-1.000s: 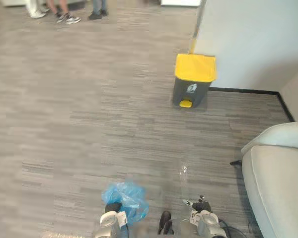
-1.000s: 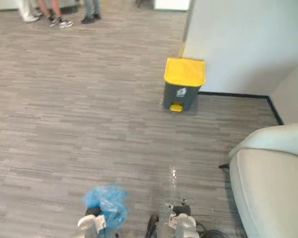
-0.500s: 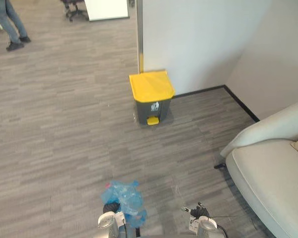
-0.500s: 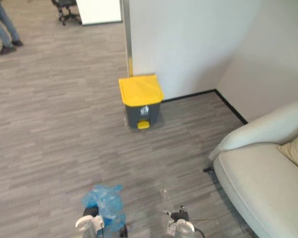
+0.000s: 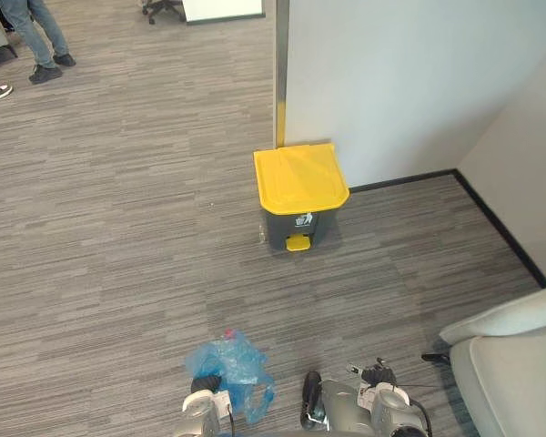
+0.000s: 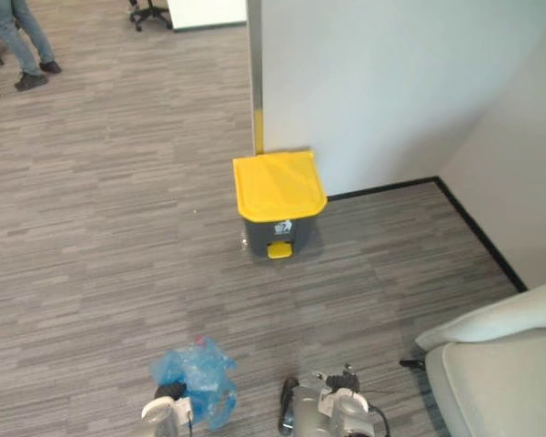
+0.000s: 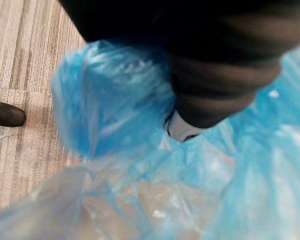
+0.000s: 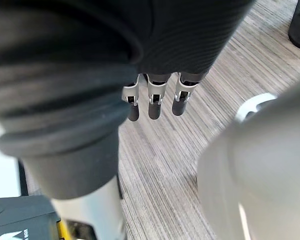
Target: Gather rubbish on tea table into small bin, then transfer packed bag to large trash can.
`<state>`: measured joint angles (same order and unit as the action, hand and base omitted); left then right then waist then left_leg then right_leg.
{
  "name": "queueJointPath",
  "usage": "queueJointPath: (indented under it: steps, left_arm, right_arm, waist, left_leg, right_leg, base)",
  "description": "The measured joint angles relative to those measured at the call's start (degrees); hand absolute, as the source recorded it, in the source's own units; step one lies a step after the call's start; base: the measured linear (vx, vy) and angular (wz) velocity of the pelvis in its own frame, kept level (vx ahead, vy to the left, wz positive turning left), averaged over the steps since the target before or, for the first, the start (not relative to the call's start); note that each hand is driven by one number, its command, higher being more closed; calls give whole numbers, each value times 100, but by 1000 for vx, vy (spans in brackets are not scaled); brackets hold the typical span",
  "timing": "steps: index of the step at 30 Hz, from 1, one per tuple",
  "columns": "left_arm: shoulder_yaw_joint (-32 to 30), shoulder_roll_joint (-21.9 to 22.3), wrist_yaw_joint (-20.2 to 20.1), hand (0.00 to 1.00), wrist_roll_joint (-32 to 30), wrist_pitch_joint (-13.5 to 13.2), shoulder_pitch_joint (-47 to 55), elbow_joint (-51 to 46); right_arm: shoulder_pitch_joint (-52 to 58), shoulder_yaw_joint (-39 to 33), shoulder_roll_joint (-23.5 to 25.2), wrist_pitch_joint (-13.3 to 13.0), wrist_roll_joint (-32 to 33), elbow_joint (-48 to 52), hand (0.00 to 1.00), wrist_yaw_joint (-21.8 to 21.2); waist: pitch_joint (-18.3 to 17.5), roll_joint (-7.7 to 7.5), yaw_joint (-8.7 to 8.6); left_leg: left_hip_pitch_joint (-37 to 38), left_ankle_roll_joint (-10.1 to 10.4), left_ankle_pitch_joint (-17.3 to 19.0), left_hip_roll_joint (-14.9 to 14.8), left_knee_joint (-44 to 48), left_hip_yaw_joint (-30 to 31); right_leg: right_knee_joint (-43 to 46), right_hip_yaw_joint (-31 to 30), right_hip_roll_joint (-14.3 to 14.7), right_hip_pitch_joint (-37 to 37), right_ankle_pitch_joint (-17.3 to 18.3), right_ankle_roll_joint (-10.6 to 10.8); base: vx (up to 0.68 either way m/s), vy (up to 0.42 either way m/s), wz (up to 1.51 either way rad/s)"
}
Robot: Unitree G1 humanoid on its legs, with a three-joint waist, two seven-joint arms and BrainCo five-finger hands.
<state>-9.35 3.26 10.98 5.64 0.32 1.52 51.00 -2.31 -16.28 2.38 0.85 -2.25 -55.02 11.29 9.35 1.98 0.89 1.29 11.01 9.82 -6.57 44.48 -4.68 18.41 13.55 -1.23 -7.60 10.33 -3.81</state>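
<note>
Crumpled blue plastic rubbish bag [image 5: 227, 362] bunched around left hand [image 5: 205, 384], low over grey striped carpet [image 5: 118, 228]; grip buried in plastic, cannot tell. Right hand [image 8: 155, 102] empty, fingers straight and loose. Grey trash can with shut yellow lid [image 5: 300, 187] against white wall [image 5: 409, 73], well apart from bag.

Open carpet [image 5: 146, 255] stretches ahead to the yellow-lidded trash can [image 5: 300, 180], set against a white wall [image 5: 409, 82]; a pale sofa [image 5: 519, 382] crowds the right side, a person's legs [image 5: 38, 32] stand far left.
</note>
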Motion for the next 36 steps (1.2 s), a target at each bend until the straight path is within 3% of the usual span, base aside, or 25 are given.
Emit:
queueJointPath:
  steps: [2,3,5,7,8,10,12,15,17,19,21,23,24,25,27,29,32,34,36]
  left_arm:
    - [-84,3,-2,100,12,-2,37,-126]
    - [-81,7,-11,100,13,3,48,-218]
    - [-83,6,-13,100,16,-6,39,-341]
    - [-80,9,-7,100,15,-13,28,-360]
    - [-71,36,-4,100,16,-10,49,-316]
    - [-91,-43,11,100,14,-11,61,-313]
    - [-73,19,5,100,12,-5,56,-292]
    - [93,-28,7,100,2,0,124,-274]
    - [135,-142,16,100,2,16,164,-173]
    - [135,-194,16,100,-2,11,144,-90]
    - [134,-213,18,100,-3,10,133,-18]
    - [135,-215,18,100,-6,10,88,90]
    - [141,-227,15,100,-10,11,93,155]
    - [143,-239,9,100,-21,11,108,168]
    - [138,-52,1,100,-115,-9,35,238]
    - [149,-6,2,100,-124,-5,-19,238]
    - [184,-7,-46,100,-184,-3,-24,133]
    - [176,-8,-119,100,-204,-5,6,49]
    - [177,-9,-120,100,-209,-5,6,17]
  right_arm:
    - [22,135,64,15,12,-4,0,3]
    - [12,125,96,21,14,2,0,6]
    - [-12,104,102,19,15,27,0,12]
    - [6,70,104,16,15,34,0,27]
    - [59,74,69,22,16,23,0,37]
    - [180,79,147,34,19,8,0,54]
    - [223,78,140,39,13,10,0,52]
    - [256,135,134,41,1,14,0,18]
    - [276,128,126,10,-3,82,0,6]
    - [288,124,126,12,-3,98,0,4]
    - [244,117,125,-3,-4,100,0,3]
    - [163,58,124,-9,-2,54,0,3]
    - [146,25,123,-14,-4,0,0,4]
    - [180,-10,132,-15,-1,-23,0,4]
    - [79,-136,-43,-42,-7,-71,0,5]
    - [64,-162,-51,-40,-4,-109,0,10]
    - [130,-160,-34,1,3,-131,0,14]
    - [194,-161,-37,16,6,-137,0,20]
    - [195,-172,-23,30,12,-140,0,23]
  waist:
    - [27,-47,62]
    - [31,-120,119]
    - [63,-181,234]
    - [41,-193,253]
    - [-9,-97,262]
    - [-186,-337,238]
    - [-209,-389,291]
    - [-188,-346,248]
    - [-182,-318,192]
    - [-180,-335,197]
    - [-176,-284,155]
    - [-162,-269,96]
    - [-172,-309,81]
    - [-175,-400,54]
    - [-174,-43,103]
    - [-154,38,105]
    - [-126,-47,95]
    - [-162,-85,94]
    - [-207,-106,96]
  left_leg:
    - [-581,-408,368,-257,756,-267]
    - [-862,-608,573,-323,561,-495]
    - [-1209,-740,724,-292,-458,-677]
    - [-1389,-761,357,-166,-1984,-602]
    - [-1425,-720,-554,-137,-2487,-459]
    - [-1300,-857,-290,135,-2506,-613]
    - [-1062,-978,-107,265,-2539,-889]
    - [-481,-1116,215,399,-2746,-1099]
    - [-15,-1133,385,451,-2904,-1115]
    - [383,-1145,395,460,-3188,-1104]
    - [707,-1139,391,385,-3480,-1022]
    - [829,-1139,391,326,-3610,-855]
    - [913,-1116,405,359,-3635,-715]
    - [997,-1068,433,439,-3622,-553]
    - [1099,-907,500,193,-3482,-292]
    - [1024,-790,434,91,-3144,-248]
    - [577,-471,333,-122,-1949,-308]
    - [462,-534,523,-271,-1841,-630]
    - [316,-644,626,-253,-2348,-849]
  right_leg:
    - [-456,-78,81,594,34,-37]
    - [-616,-163,57,858,30,-32]
    - [-777,-297,-36,1125,31,-25]
    - [-855,-402,-153,1289,167,268]
    - [-852,-519,-113,1346,310,490]
    - [-747,-689,-437,1370,450,702]
    - [-321,-890,-656,1286,472,773]
    - [1725,-1011,-926,512,198,1020]
    - [2985,-1020,-952,-76,278,942]
    - [3097,-688,-930,-318,526,882]
    - [2434,-338,-704,-686,622,746]
    - [1362,-406,-389,-873,393,608]
    - [593,-627,-194,-810,-40,571]
    - [125,-809,-164,-727,-717,388]
    - [189,-679,8,-467,-570,228]
    - [59,-546,38,-274,-448,150]
    - [-480,-381,25,347,-450,135]
    - [-709,-300,13,600,-458,125]
    - [-812,-301,-72,659,-482,163]
  base:
    - [451,-25,-28]
    - [375,1,-40]
    - [349,82,-50]
    - [351,171,-50]
    - [280,196,-42]
    - [411,270,-25]
    - [385,253,-41]
    - [239,192,-36]
    - [321,158,-6]
    - [391,58,19]
    - [356,-18,26]
    - [414,-124,46]
    - [403,-158,59]
    - [414,-159,56]
    - [378,-135,34]
    - [320,-149,22]
    - [246,-118,32]
    - [178,-11,17]
    - [86,84,7]
